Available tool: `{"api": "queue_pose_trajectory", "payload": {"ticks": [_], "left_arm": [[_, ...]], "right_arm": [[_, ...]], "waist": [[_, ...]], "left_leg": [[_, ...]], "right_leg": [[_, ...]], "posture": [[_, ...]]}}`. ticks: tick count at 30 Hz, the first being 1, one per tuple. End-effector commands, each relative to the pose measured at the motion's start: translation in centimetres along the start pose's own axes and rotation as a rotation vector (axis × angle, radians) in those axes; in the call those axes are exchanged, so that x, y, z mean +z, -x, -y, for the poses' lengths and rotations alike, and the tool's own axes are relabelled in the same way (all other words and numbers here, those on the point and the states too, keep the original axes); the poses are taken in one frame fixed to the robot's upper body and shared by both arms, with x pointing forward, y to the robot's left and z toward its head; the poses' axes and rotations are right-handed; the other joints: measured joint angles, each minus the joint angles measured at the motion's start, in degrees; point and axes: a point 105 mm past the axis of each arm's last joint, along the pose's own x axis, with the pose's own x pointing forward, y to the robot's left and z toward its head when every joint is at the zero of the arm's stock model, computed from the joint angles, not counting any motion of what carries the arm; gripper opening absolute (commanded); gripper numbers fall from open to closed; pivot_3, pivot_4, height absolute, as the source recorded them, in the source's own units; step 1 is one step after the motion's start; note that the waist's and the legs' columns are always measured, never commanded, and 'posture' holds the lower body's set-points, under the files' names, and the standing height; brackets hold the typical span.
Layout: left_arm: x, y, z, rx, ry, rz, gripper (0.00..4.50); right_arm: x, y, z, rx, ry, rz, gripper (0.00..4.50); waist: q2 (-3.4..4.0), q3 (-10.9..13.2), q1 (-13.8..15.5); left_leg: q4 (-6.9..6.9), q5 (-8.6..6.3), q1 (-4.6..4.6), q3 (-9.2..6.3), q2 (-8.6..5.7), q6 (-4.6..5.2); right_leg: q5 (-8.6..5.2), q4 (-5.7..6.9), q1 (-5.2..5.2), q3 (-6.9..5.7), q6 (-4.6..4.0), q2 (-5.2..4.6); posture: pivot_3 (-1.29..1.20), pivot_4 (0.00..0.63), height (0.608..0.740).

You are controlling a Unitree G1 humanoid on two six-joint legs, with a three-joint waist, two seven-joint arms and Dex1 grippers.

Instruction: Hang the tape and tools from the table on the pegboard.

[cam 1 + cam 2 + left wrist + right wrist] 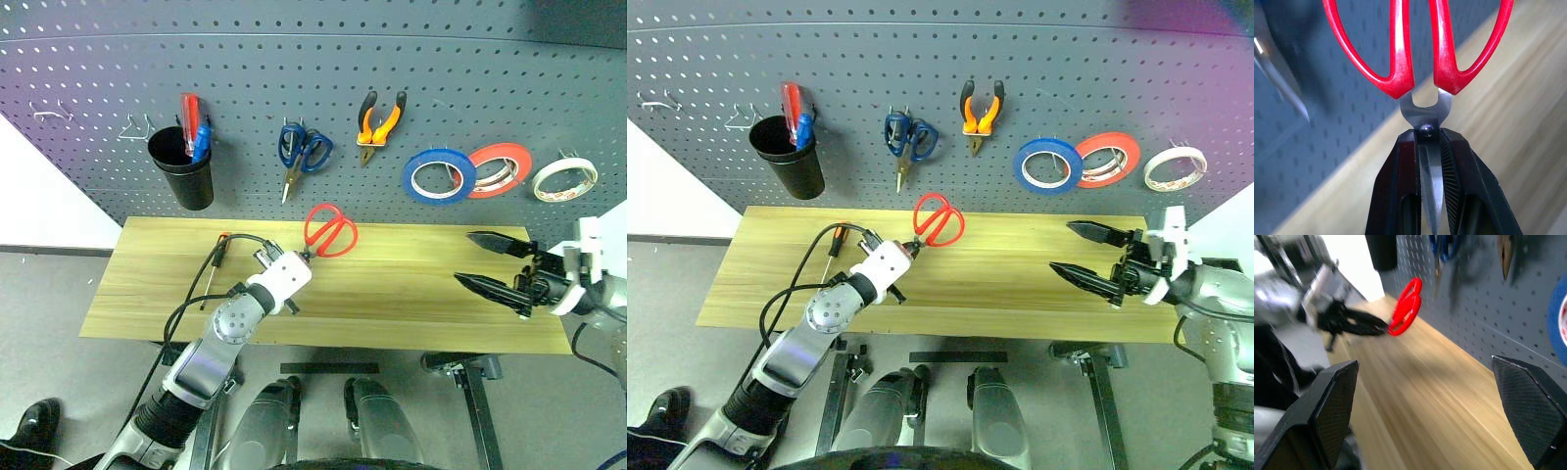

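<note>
Red-handled steel scissors (330,231) hang above the light wood-grain table (411,294), blades clamped in the left gripper (306,257), handle loops pointing far toward the dark blue-grey pegboard (294,78); right gripper (498,264) gapes empty, well right.

This is a workshop-style tool station, set up much like a test bay. A wide dark blue-grey pegboard (294,78) dotted with holes covers the back wall, and tools hang from its hooks: blue-handled scissors (304,152), orange-and-black pliers (378,125), and three rolls of tape in a row, blue (439,176), red-orange (500,168) and cream-white (564,179). A black cup (184,168) hooked on the board holds red and blue screwdrivers (194,127). Below stands a light wood-grain bench (392,304) on black metal legs, over a plain grey floor (59,313).
</note>
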Motion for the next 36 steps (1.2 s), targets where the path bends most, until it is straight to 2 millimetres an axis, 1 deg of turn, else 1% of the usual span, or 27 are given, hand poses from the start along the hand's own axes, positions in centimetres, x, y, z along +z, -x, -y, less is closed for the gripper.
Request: {"api": "queue_pose_trajectory", "payload": {"ticks": [1, 3, 4, 7, 9, 11, 13, 16, 20, 24, 26, 30, 34, 36], "left_arm": [[2.0, 0.6, -1.4, 0.064, -0.006, 0.113, 0.25], [2.1, 0.8, -1.7, 0.072, 0.010, 0.124, 0.25], [2.3, 1.0, -2.0, 0.096, -0.017, 0.139, 0.25], [3.4, 1.6, -2.8, 0.120, -0.061, 0.209, 0.25], [4.0, 1.8, -3.1, 0.127, -0.089, 0.238, 0.25], [4.2, 2.2, -3.4, 0.148, -0.119, 0.263, 0.25], [4.5, 2.6, -4.3, 0.200, -0.134, 0.287, 0.25], [4.8, 2.8, -4.9, 0.217, -0.145, 0.305, 0.25], [5.7, 3.2, -6.0, 0.286, -0.187, 0.343, 0.25], [5.4, 3.2, -7.1, 0.333, -0.176, 0.327, 0.25], [5.1, 3.1, -7.6, 0.356, -0.166, 0.310, 0.25], [4.6, 2.5, -8.2, 0.373, -0.133, 0.287, 0.25], [4.1, 1.9, -8.4, 0.369, -0.102, 0.273, 0.25], [3.8, 1.5, -8.3, 0.366, -0.081, 0.264, 0.25]], "right_arm": [[1.8, 0.6, -1.3, 0.056, -0.013, 0.051, 4.50], [1.6, 0.8, -1.5, 0.061, -0.014, 0.038, 4.50], [1.6, 0.8, -1.6, 0.061, -0.017, 0.039, 4.50], [2.5, 1.4, -1.5, 0.050, -0.036, 0.087, 4.50], [2.8, 1.9, -1.4, 0.042, -0.049, 0.110, 4.50], [2.7, 2.1, -1.5, 0.033, -0.057, 0.122, 4.50], [2.7, 2.3, -1.6, 0.033, -0.075, 0.137, 4.50], [2.5, 2.4, -1.5, 0.019, -0.071, 0.141, 4.50], [2.9, 2.8, -1.2, 0.007, -0.080, 0.185, 4.50], [2.9, 3.0, -1.1, -0.001, -0.097, 0.214, 4.50], [2.6, 3.1, -1.1, -0.006, -0.096, 0.219, 4.50], [2.6, 2.7, -1.3, -0.004, -0.097, 0.233, 4.50], [2.4, 2.7, -1.3, -0.015, -0.087, 0.245, 4.50], [2.8, 2.7, -1.2, -0.020, -0.085, 0.280, 4.50]], "waist": [[0.02, 0.0, 0.0], [0.03, 0.0, -0.1], [0.05, 0.0, -0.1], [0.05, 0.0, -0.1], [0.06, 0.0, -0.1], [0.06, 0.0, 0.0], [0.07, 0.0, -0.1], [0.10, 0.0, -0.1], [0.13, -0.1, -0.1], [0.14, -0.1, -0.1], [0.14, -0.1, -0.1], [0.15, -0.1, -0.1], [0.15, -0.1, -0.1], [0.17, -0.1, -0.1]], "left_leg": [[0.00, 0.00, -0.03, 0.00, 0.00, 0.00], [0.02, 0.00, -0.04, 0.00, 0.00, 0.01], [0.03, 0.00, -0.04, 0.00, 0.00, 0.01], [0.03, 0.00, -0.04, 0.01, 0.00, 0.01], [0.03, 0.00, -0.04, 0.01, 0.00, 0.01], [0.03, 0.00, -0.06, 0.01, 0.00, 0.02], [0.03, 0.00, -0.06, 0.01, 0.00, 0.02], [0.04, -0.01, -0.06, 0.01, 0.00, 0.03], [0.06, -0.01, -0.06, 0.03, 0.00, 0.03], [0.08, 0.00, -0.06, 0.03, 0.00, 0.03], [0.08, 0.00, -0.06, 0.03, 0.00, 0.03], [0.12, 0.00, -0.06, 0.03, 0.00, 0.03], [0.13, 0.00, -0.05, 0.03, -0.02, 0.03], [0.14, 0.00, -0.04, 0.03, -0.02, 0.03]], "right_leg": [[0.00, 0.00, -0.03, 0.00, 0.00, 0.00], [0.00, 0.00, -0.03, 0.00, 0.00, 0.00], [0.00, 0.00, -0.03, 0.00, 0.00, 0.00], [0.00, 0.00, -0.03, -0.01, 0.01, 0.00], [0.00, 0.00, -0.03, -0.02, 0.01, 0.00], [0.00, -0.01, -0.03, -0.04, 0.01, -0.01], [0.01, -0.02, -0.03, -0.04, 0.01, -0.01], [0.01, -0.03, -0.03, -0.04, 0.02, -0.01], [0.01, -0.02, -0.03, -0.06, 0.02, -0.01], [0.02, -0.01, -0.02, -0.06, 0.03, -0.01], [0.02, -0.01, -0.02, -0.07, 0.04, -0.01], [0.03, 0.03, -0.02, -0.09, 0.04, 0.00], [0.04, 0.04, -0.02, -0.09, 0.06, 0.00], [0.04, 0.06, -0.02, -0.09, 0.06, 0.00]], "posture": [[-0.20, 0.228, 0.740], [-0.21, 0.227, 0.740], [-0.21, 0.225, 0.740], [-0.21, 0.221, 0.740], [-0.21, 0.221, 0.740], [-0.21, 0.216, 0.740], [-0.21, 0.216, 0.740], [-0.21, 0.209, 0.740], [-0.21, 0.208, 0.740], [-0.20, 0.206, 0.740], [-0.20, 0.206, 0.740], [-0.20, 0.205, 0.740], [-0.20, 0.203, 0.740], [-0.21, 0.202, 0.740]]}}
